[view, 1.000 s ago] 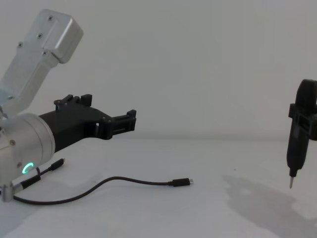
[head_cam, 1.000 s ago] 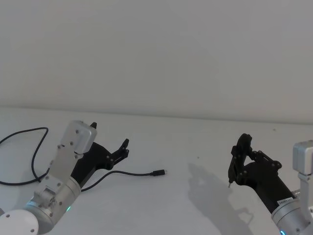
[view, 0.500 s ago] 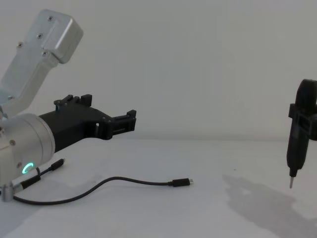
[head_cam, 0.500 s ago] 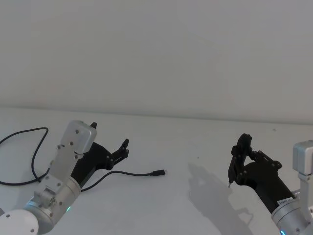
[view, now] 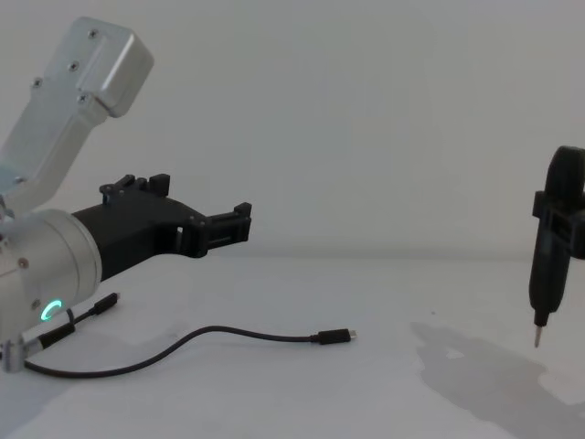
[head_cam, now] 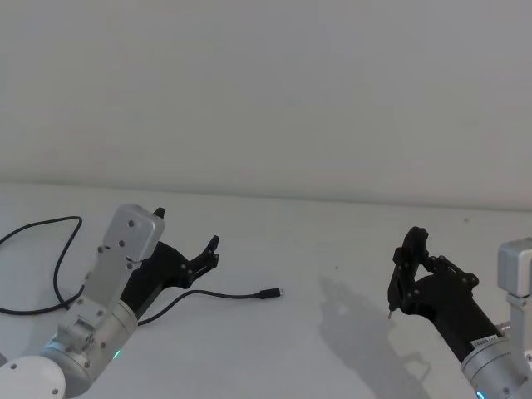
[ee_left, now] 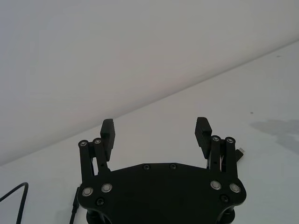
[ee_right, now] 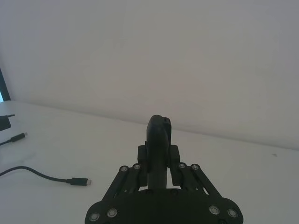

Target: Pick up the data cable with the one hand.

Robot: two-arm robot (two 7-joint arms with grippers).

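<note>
On the white table (head_cam: 332,241), the data cable (head_cam: 224,294) lies slack. Light and limp, it will sag; pinch just behind its stiff plug (head_cam: 268,293). Above the cable's bend hovers the left gripper (head_cam: 214,249), jaws wide apart. Well right of the cable, the right gripper (head_cam: 405,264) hangs, jaws closed on a black pen-like tool. Bare tabletop surrounds the cable.

White table (view: 384,402), black data cable (view: 274,336) lying loosely curved on it, plug end rightward
</note>
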